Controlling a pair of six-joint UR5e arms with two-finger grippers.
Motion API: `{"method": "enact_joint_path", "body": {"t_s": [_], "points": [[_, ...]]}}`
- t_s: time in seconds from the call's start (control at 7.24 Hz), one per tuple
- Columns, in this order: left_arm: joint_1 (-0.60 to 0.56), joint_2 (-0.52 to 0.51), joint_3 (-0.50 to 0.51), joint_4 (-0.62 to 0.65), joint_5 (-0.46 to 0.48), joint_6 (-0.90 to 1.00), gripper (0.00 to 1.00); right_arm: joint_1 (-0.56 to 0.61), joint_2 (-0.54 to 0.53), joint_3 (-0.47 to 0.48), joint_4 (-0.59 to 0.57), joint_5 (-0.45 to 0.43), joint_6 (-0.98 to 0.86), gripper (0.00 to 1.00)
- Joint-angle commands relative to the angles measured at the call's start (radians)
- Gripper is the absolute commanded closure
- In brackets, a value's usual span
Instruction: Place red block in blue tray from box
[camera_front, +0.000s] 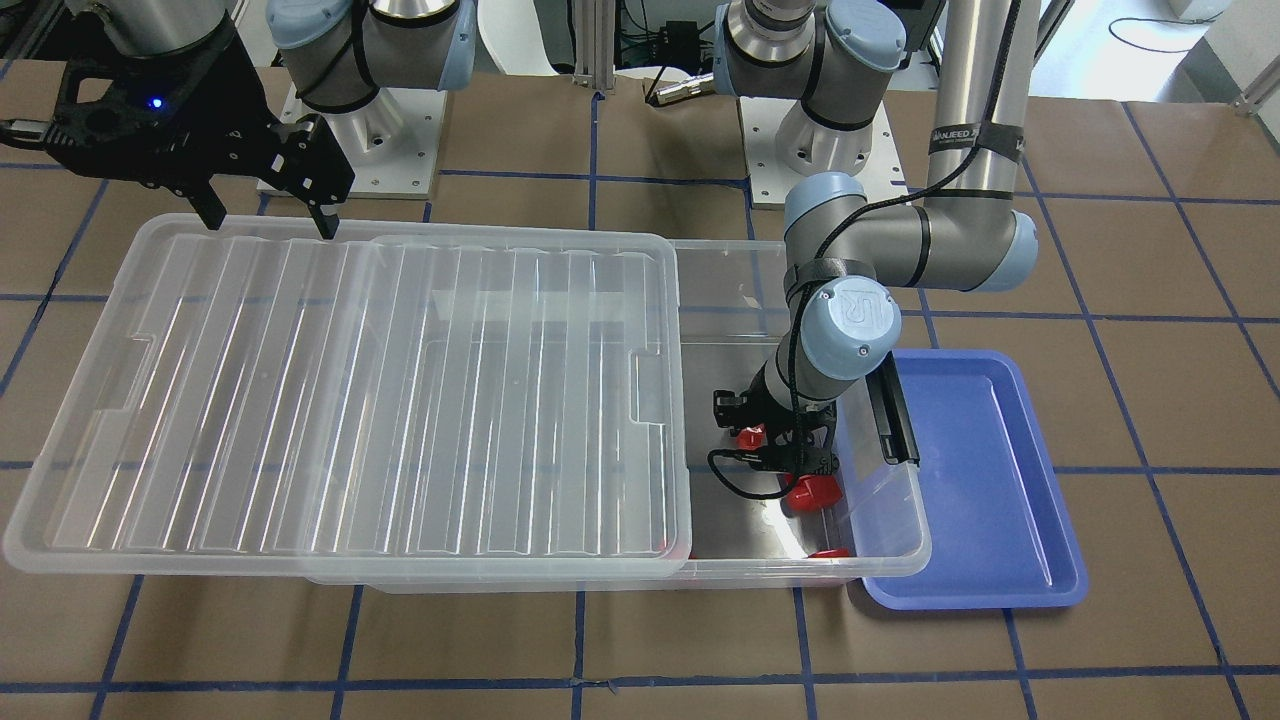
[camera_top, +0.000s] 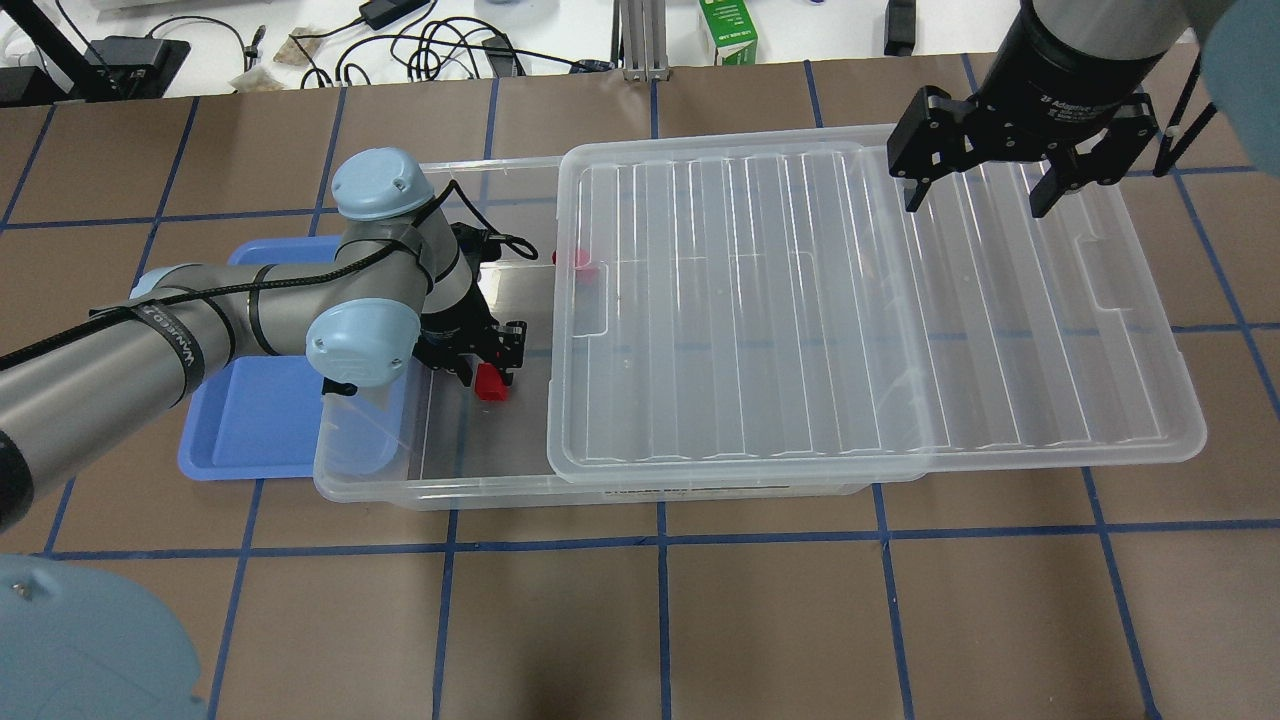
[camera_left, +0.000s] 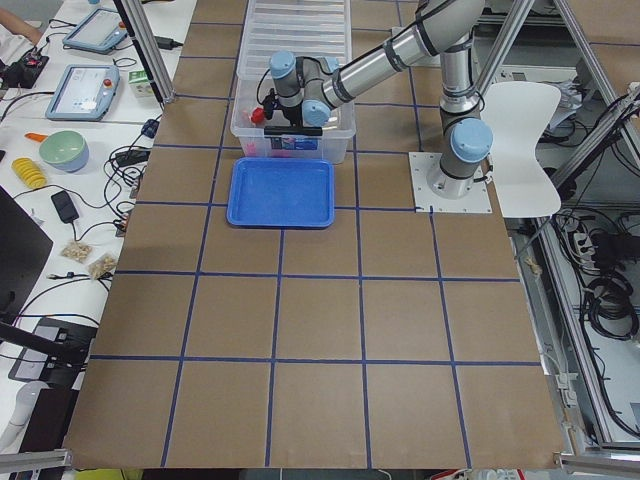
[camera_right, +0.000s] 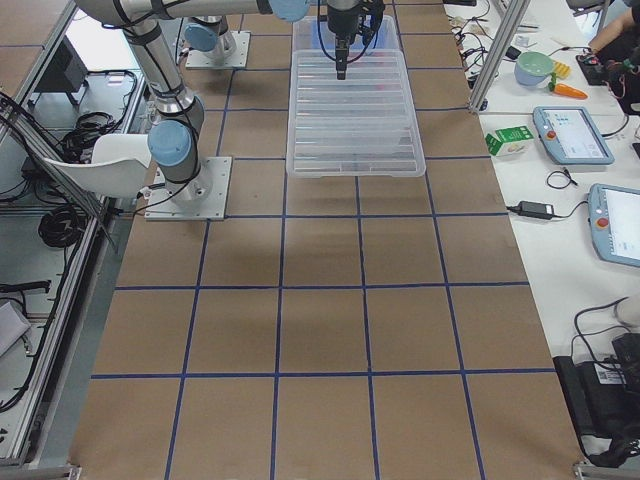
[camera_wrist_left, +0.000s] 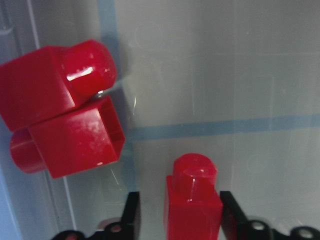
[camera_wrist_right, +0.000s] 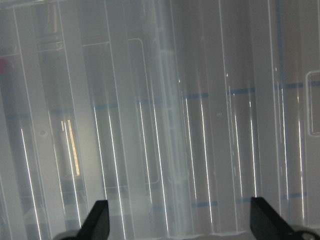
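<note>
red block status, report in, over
Left hand open, straddling red block inside box, not yet gripped. Right hand open above offset lid. Blue tray empty. Two other red blocks alongside, not blocking.

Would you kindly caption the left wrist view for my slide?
Left gripper straddles a red block inside the box, two more red blocks nearby.

The lid (camera_top: 800, 300) lies on the box (camera_top: 440, 495), slid toward its right end. The tray (camera_top: 250, 430) sits just beside the box's left end. In that uncovered end, 1 block (camera_wrist_left: 192, 200) lies between the left gripper (camera_top: 488, 370) fingers (camera_wrist_left: 131, 215). 2 other blocks (camera_wrist_left: 65, 115) lie touching each other nearby.
</note>
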Motion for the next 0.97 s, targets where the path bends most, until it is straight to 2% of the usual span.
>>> {"method": "enact_joint_path", "body": {"t_s": [0.0, 0.28, 0.55, 0.83], "points": [[0.0, 0.0, 0.009, -0.002, -0.002, -0.02, 1.0, 0.001, 0.002, 0.001, 0.0, 0.001, -0.003, 0.0], [0.003, 0.031, 0.038, -0.019, 0.003, -0.019, 1.0, 0.001, 0.018, -0.005, 0.003, -0.002, -0.007, 0.0], [0.001, 0.069, 0.158, -0.211, 0.008, -0.019, 1.0, 0.001, 0.051, -0.04, 0.012, -0.02, -0.009, 0.0], [0.008, 0.12, 0.298, -0.427, 0.008, -0.019, 1.0, 0.001, 0.052, -0.035, 0.011, -0.026, -0.012, 0.0]]}}
